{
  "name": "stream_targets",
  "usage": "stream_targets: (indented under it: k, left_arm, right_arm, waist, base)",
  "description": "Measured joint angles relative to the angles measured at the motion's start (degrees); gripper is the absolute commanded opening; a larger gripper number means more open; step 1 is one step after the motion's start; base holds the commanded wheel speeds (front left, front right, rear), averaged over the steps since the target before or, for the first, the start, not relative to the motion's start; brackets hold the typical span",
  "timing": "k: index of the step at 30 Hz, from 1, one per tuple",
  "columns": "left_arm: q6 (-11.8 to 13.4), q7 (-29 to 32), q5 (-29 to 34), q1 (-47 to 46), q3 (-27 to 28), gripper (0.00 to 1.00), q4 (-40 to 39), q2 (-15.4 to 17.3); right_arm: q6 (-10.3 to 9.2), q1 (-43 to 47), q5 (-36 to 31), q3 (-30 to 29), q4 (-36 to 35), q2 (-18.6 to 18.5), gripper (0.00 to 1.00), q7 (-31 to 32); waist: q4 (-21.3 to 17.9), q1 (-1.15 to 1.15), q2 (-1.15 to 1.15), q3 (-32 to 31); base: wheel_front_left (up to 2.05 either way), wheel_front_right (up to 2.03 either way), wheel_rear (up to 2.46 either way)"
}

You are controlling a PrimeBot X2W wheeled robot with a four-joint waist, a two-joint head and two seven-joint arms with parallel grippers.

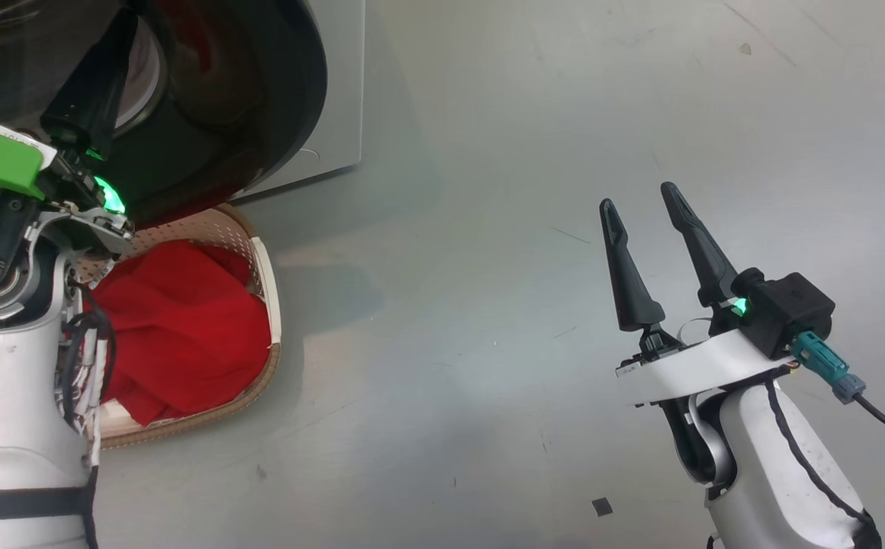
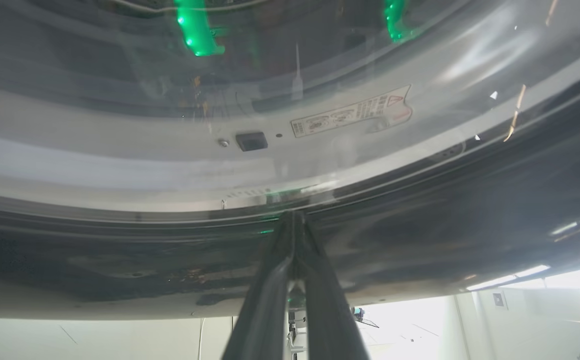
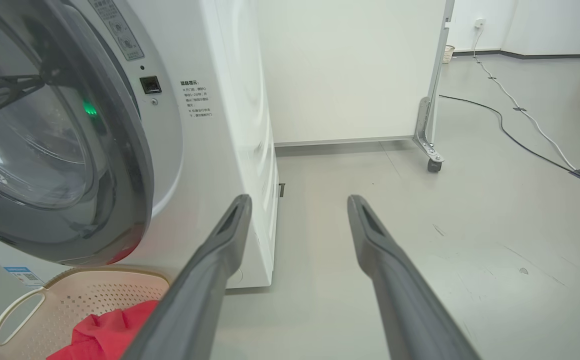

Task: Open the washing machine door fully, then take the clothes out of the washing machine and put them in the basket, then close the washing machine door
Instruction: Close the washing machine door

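Found at far left the left gripper [image 2: 294, 220], fingers pressed together, tips at the dark glossy rim of the washing machine door [image 1: 290, 99]. Saw that door swung out from the white washing machine [image 3: 230, 100], hanging just above the basket [image 1: 265, 274]. Noted the clothes [image 1: 183, 328], a red heap, lying inside the basket on the grey floor [image 1: 488, 229]. Found well to the right the right gripper [image 1: 638, 196], fingers spread wide apart, holding nothing, raised over the floor.
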Motion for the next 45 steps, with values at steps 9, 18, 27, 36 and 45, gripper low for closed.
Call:
stream_targets:
  k: [9,18,27,36,45]
  left_arm:
    - [-1.5,1.6,-0.4,-0.1,-1.9,0.00,2.5,-2.1]
    - [-2.0,2.0,-1.0,6.0,-0.9,0.00,1.6,-2.4]
    - [-2.0,1.8,-2.7,14.9,2.8,0.00,-7.2,-3.6]
    - [-2.0,2.0,-4.7,25.1,3.1,0.00,-13.8,-4.3]
    - [-2.0,2.5,-6.1,33.3,3.2,1.00,-19.3,-4.6]
  right_arm:
    - [-0.08,0.0,0.0,-1.0,0.6,0.1,1.00,0.0]
    - [-0.08,0.2,-0.6,-1.8,1.5,0.1,1.00,0.0]
    - [-0.04,2.2,-1.2,-2.1,3.0,0.1,1.00,0.0]
    - [-0.03,3.7,-1.7,-2.5,3.8,-0.3,1.00,0.0]
    - [-0.04,5.7,-2.1,-3.4,4.4,-0.7,1.00,0.0]
  waist:
    - [1.5,0.00,0.00,-1.4]
    - [4.4,0.00,0.00,-3.4]
    - [7.2,0.00,0.00,-6.4]
    - [10.5,0.00,0.00,-9.2]
    - [13.2,0.00,0.00,-12.0]
  base:
    - [0.00,0.00,0.00]
    - [0.00,0.00,0.00]
    - [0.00,0.00,0.00]
    - [0.00,0.00,0.00]
    - [0.00,0.00,0.00]
